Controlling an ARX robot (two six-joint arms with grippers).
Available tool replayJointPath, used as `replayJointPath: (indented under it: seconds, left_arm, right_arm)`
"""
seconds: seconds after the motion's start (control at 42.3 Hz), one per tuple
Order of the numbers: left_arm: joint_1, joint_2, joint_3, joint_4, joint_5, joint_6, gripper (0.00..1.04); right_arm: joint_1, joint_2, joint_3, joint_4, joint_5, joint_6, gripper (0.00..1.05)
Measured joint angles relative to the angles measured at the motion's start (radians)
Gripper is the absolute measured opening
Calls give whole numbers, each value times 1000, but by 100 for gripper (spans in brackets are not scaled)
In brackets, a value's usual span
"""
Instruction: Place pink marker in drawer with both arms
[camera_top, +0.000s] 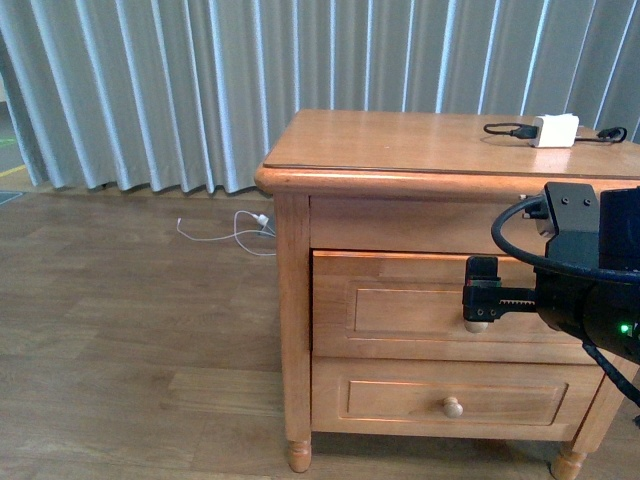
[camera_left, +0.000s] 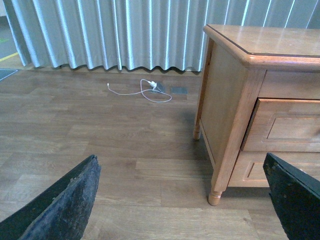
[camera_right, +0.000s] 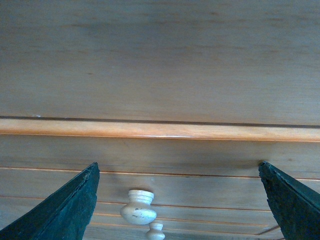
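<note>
right claw (camera_top: 480, 293) spread wide at drawer (camera_top: 400, 310) knob (camera_right: 138, 207), not touching; left claw (camera_left: 180, 200) spread over floor.

drawer (camera_top: 420, 310): straight ahead of the right hand (camera_top: 480, 295), slightly pulled out
knob (camera_right: 138, 206): just beyond that hand's fingertips
charger (camera_top: 555, 130): on the table (camera_top: 400, 145), above and behind the hand

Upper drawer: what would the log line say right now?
right hand: open, at knob | drawer: slightly open | left hand: open, idle | pink marker: unseen
</note>
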Motion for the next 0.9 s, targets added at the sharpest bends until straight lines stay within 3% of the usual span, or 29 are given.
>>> replayJointPath:
  seconds: [0.307, 0.827, 0.898]
  left_arm:
    - [0, 0, 0, 0, 0, 0, 99]
    - [0, 0, 0, 0, 0, 0, 99]
    - [0, 0, 0, 0, 0, 0, 99]
  right_arm:
    - [-16, -282, -175, -250, -93, -64, 96]
    - [-159, -1327, -597, -817, -205, -51, 96]
    - [-178, -1430, -642, -822, -197, -39, 96]
